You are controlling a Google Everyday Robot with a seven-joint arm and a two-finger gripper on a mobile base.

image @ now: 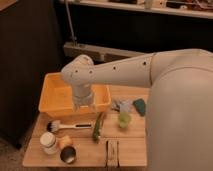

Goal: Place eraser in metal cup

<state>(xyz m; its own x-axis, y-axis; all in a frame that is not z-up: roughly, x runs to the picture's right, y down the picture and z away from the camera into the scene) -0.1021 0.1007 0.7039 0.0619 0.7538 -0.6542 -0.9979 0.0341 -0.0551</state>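
The eraser, a flat tan block with a dark lengthwise stripe, lies at the front edge of the wooden table. The metal cup, short and silvery with a dark inside, stands upright at the front left, about a hand's width left of the eraser. My gripper hangs from the white arm over the front wall of the yellow bin, well behind both the eraser and the cup. It holds nothing that I can see.
A white lidded jar stands just behind the cup. A white-handled black brush, a long dark green object, a small light green item and a teal sponge lie mid-table. My arm's white bulk covers the right side.
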